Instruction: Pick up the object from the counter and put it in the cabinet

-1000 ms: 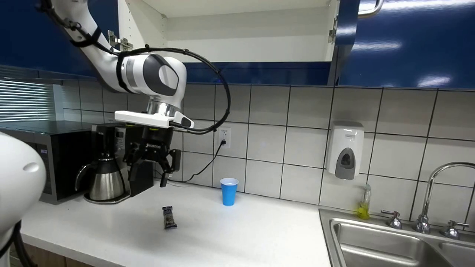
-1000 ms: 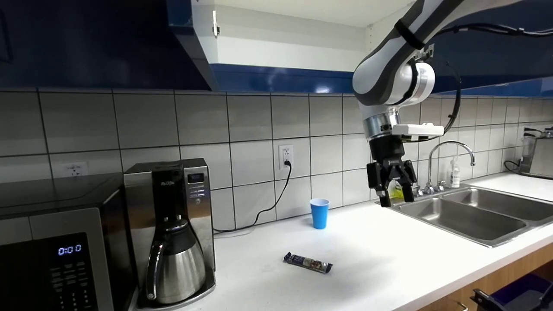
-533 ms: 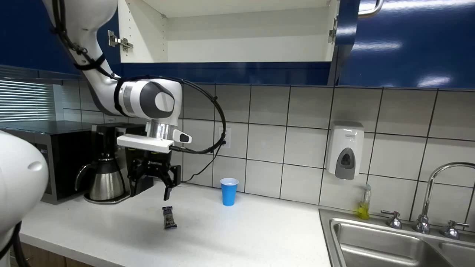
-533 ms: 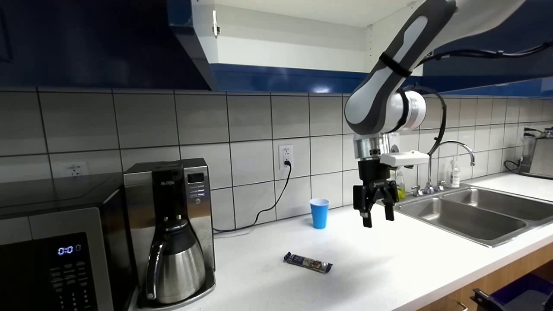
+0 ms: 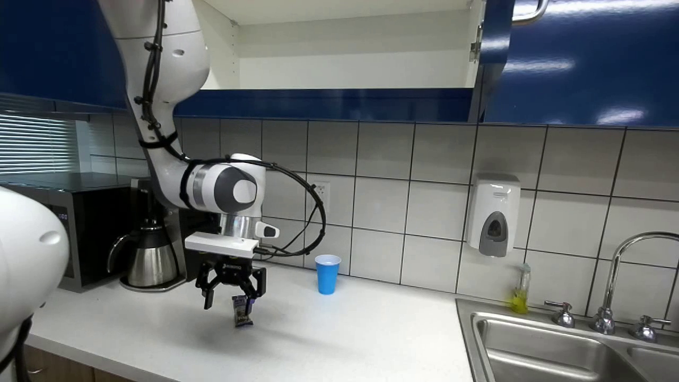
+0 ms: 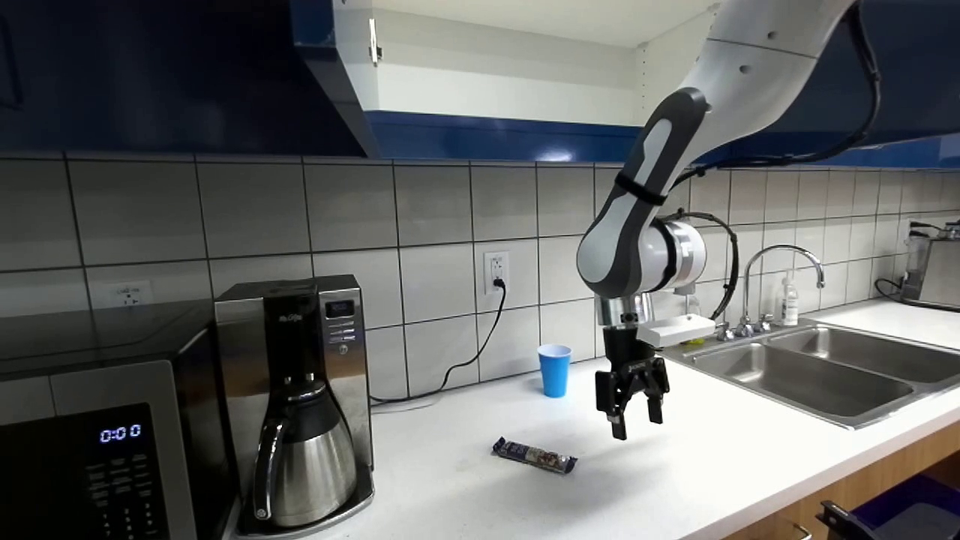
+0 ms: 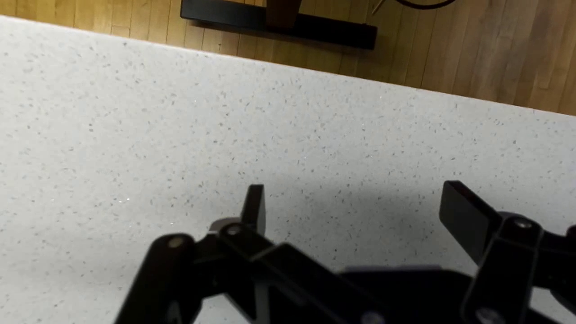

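Observation:
The object, a small bar in a dark wrapper with a lighter patch, lies flat on the counter in both exterior views (image 5: 241, 319) (image 6: 534, 455). The white counter (image 5: 371, 334) fills most of the wrist view (image 7: 270, 126). The cabinet (image 5: 355, 69) is open above, with a white interior and blue doors; it shows in both exterior views (image 6: 502, 86). My gripper (image 5: 228, 309) is open and empty above the counter. One finger overlaps the bar in one exterior view, but in the other the gripper (image 6: 637, 426) is apart from it. The bar is out of the wrist view (image 7: 353, 198).
A blue cup (image 5: 327, 276) stands near the tiled wall behind. A coffee maker (image 6: 300, 420) and a black microwave (image 6: 90, 442) stand at one end, the steel sink (image 6: 817, 382) at the other. The counter's front edge shows in the wrist view (image 7: 288, 66).
My gripper has come down from well above the counter to a low height, staying open. It has also moved closer to the bar. The bar and cup have not moved.

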`<state>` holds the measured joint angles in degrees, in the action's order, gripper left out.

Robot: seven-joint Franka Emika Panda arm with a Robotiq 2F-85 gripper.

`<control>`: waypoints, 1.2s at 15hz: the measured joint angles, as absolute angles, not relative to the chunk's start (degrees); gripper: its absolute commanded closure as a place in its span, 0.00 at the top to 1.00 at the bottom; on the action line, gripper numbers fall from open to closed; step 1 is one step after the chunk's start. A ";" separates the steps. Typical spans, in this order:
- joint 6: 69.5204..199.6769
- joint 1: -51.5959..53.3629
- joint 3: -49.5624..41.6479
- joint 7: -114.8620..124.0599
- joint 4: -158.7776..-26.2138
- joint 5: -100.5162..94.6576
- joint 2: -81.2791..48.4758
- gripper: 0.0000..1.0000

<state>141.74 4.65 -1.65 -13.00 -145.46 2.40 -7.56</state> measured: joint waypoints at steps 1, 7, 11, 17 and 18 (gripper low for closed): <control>142.03 4.63 -1.17 -13.28 -144.03 2.39 -9.63 1.00; 142.63 4.62 1.77 -14.93 -135.01 -1.64 -19.55 1.00; 142.75 4.64 2.43 -15.09 -130.22 -6.30 -23.89 1.00; 142.75 4.64 3.82 -16.50 -123.79 -6.97 -29.72 1.00; 142.75 4.64 4.06 -16.62 -122.81 -6.97 -30.60 1.00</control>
<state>142.75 4.64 4.06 -16.62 -122.81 -6.97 -30.60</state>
